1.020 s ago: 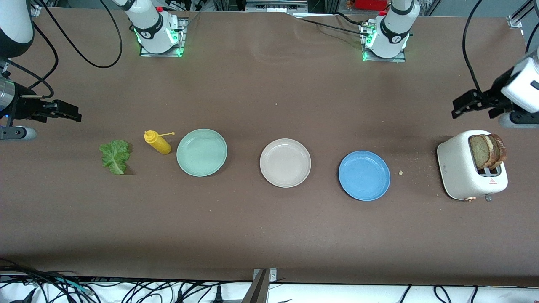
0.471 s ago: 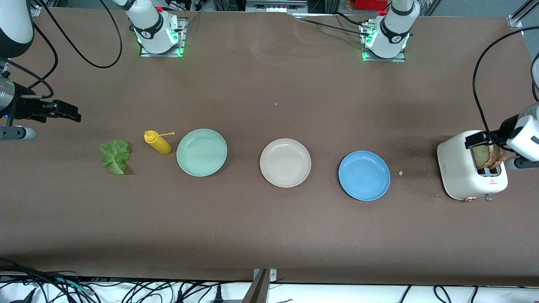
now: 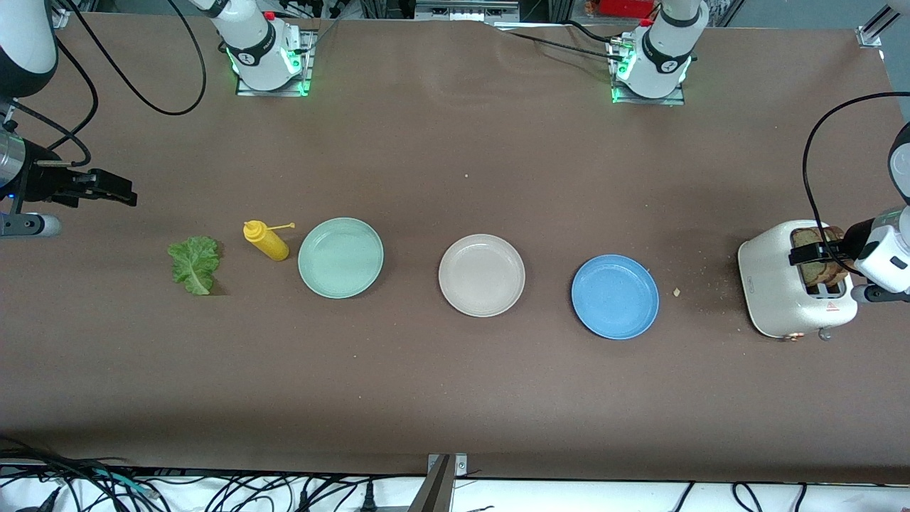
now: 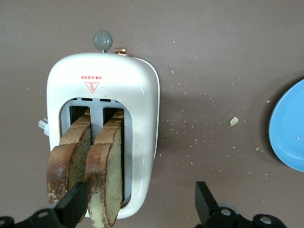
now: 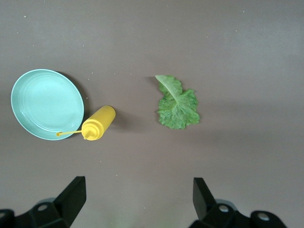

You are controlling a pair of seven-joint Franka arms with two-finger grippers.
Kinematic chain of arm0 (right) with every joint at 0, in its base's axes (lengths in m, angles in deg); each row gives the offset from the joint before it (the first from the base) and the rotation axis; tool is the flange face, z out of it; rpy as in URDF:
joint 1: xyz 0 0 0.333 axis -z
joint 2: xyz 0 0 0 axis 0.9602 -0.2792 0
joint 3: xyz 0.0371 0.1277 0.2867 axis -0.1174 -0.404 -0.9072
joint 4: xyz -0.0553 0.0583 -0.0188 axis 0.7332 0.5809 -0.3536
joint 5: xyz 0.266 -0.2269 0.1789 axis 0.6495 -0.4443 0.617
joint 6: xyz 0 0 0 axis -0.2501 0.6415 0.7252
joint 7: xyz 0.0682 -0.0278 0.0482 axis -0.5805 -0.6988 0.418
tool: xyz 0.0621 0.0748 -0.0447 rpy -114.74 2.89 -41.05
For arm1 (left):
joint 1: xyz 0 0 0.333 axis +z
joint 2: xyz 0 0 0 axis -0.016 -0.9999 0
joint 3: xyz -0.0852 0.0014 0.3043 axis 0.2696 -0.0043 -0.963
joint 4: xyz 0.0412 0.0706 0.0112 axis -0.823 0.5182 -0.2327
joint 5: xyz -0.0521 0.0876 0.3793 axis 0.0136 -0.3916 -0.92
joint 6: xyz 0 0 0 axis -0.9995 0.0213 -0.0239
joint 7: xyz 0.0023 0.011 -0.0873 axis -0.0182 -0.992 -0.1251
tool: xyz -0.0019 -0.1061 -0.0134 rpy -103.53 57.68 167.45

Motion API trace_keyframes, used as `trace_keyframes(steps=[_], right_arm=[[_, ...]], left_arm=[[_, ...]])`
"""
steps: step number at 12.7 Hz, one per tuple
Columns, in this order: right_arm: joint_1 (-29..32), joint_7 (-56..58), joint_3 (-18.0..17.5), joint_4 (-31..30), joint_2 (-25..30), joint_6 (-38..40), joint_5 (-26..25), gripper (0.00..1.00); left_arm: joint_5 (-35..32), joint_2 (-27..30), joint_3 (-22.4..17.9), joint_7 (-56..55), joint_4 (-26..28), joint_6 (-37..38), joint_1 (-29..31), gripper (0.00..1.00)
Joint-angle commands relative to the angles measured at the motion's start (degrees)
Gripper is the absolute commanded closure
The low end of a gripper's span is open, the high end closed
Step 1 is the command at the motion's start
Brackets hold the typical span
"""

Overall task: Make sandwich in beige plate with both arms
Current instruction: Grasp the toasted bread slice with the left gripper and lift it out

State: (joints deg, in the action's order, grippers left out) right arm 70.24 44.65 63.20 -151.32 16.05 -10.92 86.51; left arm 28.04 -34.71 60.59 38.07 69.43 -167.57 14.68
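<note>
Two brown wholemeal bread slices [image 4: 88, 171] stand upright in my white toaster [image 3: 785, 288]; the round beige plate [image 3: 481, 275] is bare.
My left gripper [image 4: 137, 202] hangs spread over the slices; my right gripper [image 3: 114, 188] waits, spread, above the tabletop [image 3: 455, 398] near the ruffled green lettuce leaf [image 3: 193, 264].

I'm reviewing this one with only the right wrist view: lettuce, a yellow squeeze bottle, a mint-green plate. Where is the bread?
Observer: Two bread slices stand in the white toaster at the left arm's end of the table.
Operator: Has either arm grabbed one?
Observer: No. The left gripper hangs over the toaster, fingers open; the right gripper waits open at its own end.
Operator: And the beige plate?
Observer: The beige plate sits between the mint-green plate and a blue plate, nothing on it.
</note>
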Motion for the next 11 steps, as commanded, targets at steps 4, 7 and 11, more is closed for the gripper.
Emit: trace_keyframes(steps=[4,7,11], right_arm=[[0.0,-0.3,-0.2,1.1,-0.6,0.2,-0.4,0.00],[0.0,-0.3,-0.2,1.1,-0.5,0.2,-0.4,0.00],[0.0,-0.3,-0.2,1.1,-0.6,0.2,-0.4,0.00]], left_arm=[[-1.1,1.1,0.6,1.0,3.3,-2.3,2.1,0.00],[-0.8,0.4,0.7,0.9,3.4,-2.5,2.7,0.00],[-0.1,-0.9,0.6,0.8,4.3,-2.3,2.9,0.32]])
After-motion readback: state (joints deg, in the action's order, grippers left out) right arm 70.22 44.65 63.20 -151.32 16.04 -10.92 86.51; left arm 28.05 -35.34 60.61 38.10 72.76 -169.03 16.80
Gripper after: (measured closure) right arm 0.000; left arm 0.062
